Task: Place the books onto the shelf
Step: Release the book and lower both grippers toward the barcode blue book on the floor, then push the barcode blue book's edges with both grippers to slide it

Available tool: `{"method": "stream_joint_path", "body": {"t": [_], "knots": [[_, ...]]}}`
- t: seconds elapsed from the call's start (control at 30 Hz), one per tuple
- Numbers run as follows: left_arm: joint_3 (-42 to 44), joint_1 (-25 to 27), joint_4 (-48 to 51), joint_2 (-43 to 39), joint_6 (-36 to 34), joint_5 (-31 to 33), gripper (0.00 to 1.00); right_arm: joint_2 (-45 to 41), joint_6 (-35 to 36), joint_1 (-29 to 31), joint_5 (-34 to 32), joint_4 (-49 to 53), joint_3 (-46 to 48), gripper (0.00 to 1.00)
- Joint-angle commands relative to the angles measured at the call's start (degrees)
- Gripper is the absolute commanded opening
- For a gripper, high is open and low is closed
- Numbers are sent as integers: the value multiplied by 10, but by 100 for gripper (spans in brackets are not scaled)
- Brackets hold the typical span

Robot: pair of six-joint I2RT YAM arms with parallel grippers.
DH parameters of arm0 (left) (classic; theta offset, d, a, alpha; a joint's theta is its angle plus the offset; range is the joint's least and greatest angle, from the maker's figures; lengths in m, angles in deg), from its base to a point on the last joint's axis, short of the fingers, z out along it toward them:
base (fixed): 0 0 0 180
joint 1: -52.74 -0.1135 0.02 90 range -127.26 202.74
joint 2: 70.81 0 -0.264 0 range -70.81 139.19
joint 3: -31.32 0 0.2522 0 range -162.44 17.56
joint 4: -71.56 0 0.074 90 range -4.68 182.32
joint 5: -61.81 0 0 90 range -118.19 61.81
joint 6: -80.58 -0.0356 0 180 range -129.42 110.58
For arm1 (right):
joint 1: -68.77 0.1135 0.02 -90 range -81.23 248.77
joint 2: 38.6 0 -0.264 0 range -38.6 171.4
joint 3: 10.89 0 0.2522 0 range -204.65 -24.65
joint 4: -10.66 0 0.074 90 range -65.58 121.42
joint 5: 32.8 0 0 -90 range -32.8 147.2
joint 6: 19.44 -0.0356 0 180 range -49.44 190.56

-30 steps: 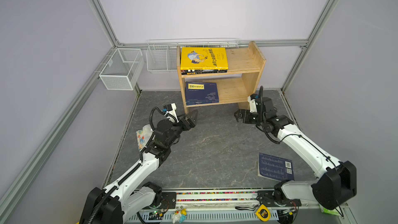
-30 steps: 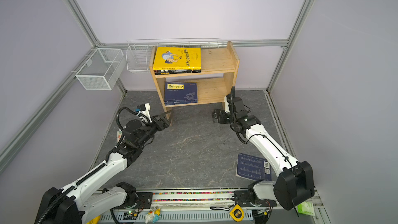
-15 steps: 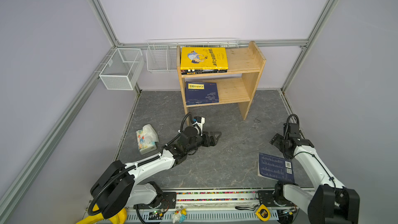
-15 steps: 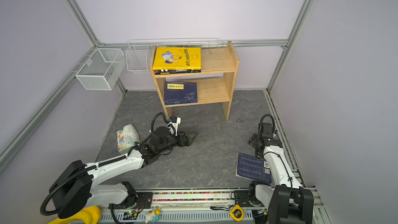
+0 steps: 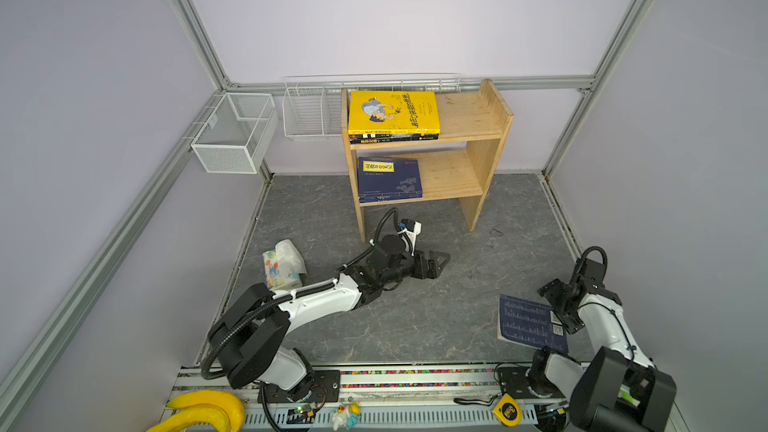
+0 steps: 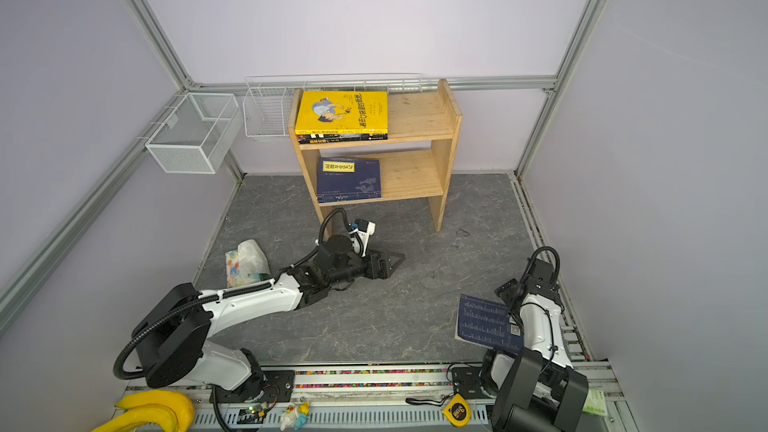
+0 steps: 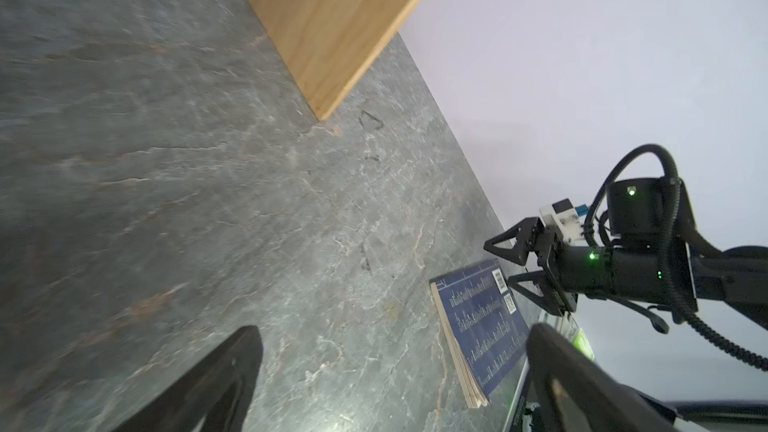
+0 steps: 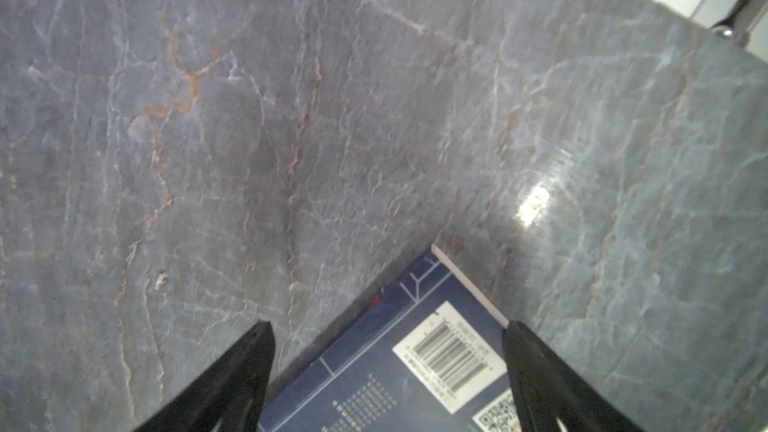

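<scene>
Reaching for the navy book (image 5: 530, 324), lying flat with its barcode side up at the near right of the mat, well apart from the shelf (image 5: 478, 118). Framing its barcode corner with the right gripper (image 8: 388, 326), jaws spread wide and holding nothing; contact with the cover impossible to tell. Best to lower one finger past the page edge, lever the corner up, then pinch deep over the cover to stop the pages fanning. Keep the left gripper (image 5: 440, 263), likewise wide open and empty, low over mid-mat and clear of the carry path. Aim for the bare right half of either tier, beside the yellow book (image 5: 392, 112) or the lower-tier book (image 5: 388, 178). Underneath, a glossy stone-grey mat (image 5: 415, 326), probably slippery under a thin paperback. Around, lilac walls, aluminium framing and two white wire baskets (image 5: 232, 135) on the rail.
</scene>
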Motion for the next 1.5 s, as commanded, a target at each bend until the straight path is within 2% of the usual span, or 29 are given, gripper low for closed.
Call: {"method": "stream_joint_path", "body": {"t": [0.0, 0.27, 0.47, 0.7, 0.87, 0.97, 1.1, 1.3, 1.47], "knots": [[-63, 32, 54, 57, -43, -42, 100, -10, 0, -23, -5, 24, 1, 89], [-236, 112, 188, 205, -78, -14, 100, 17, -1, -74, 76, 2, 35, 89], [-335, 122, 277, 288, -96, -27, 100, 19, -9, -77, 115, 6, 41, 89], [-415, 146, 363, 352, -148, -44, 97, -29, -42, -58, 168, -8, 84, 89], [-439, 148, 394, 375, -150, -74, 95, -95, -103, 8, 154, -2, 108, 89], [-460, 149, 448, 391, -148, -106, 92, -123, -119, 26, 142, 11, 114, 89], [-406, 156, 412, 375, -118, -164, 91, -138, -104, 27, 130, 27, 110, 89], [-396, 155, 400, 377, -91, -167, 90, -141, -103, 43, 166, 8, 132, 91], [-413, 142, 403, 386, -81, -149, 90, -156, -136, 113, 165, -12, 138, 93]]}}
